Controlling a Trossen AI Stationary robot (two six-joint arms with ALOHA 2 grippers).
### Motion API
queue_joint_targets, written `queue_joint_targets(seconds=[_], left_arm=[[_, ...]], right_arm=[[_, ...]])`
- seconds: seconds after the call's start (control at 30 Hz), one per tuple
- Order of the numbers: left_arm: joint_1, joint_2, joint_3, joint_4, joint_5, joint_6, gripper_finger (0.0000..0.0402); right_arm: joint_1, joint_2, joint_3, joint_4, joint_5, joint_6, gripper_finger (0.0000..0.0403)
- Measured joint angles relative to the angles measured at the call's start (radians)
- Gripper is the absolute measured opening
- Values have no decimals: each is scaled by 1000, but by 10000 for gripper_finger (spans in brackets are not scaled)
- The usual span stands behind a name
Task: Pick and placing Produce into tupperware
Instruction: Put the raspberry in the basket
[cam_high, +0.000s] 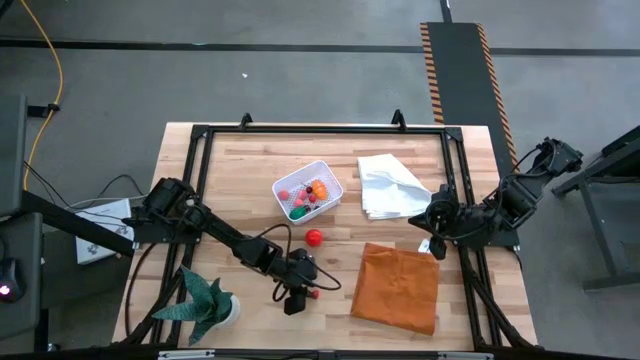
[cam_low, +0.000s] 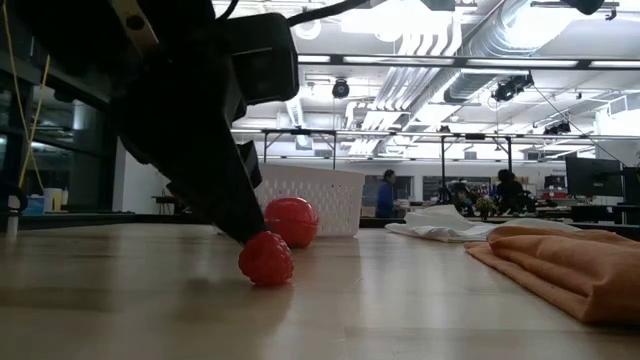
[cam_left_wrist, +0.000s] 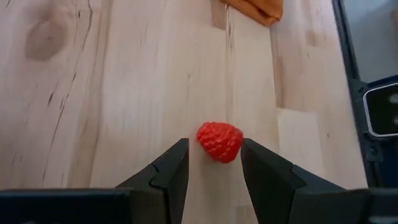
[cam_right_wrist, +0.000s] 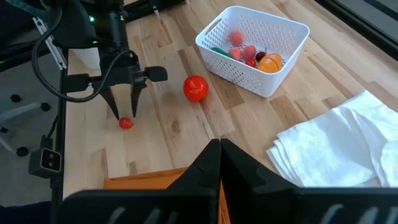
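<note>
white cloth (cam_high: 392, 187) far side | orange cloth (cam_high: 397, 286) near; potted plant (cam_high: 206, 304) near-left corner

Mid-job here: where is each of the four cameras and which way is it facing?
High: overhead, straight down; both arms, tub, table.
Low: table height, looking level across to the room; left arm over the raspberry.
Left wrist: looks down past the open left gripper at the raspberry.
Right wrist: looks past the shut right gripper across to the left arm, tub and red ball.
Shared: the raspberry shows in all four.
</note>
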Motion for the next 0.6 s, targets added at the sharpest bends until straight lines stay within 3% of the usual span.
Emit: queue_joint_targets(seconds=[0.6], left_arm=[[0, -2, 1, -86, -57, -34, 134]], right_arm=[[0, 0, 0, -1, 8, 0, 0]])
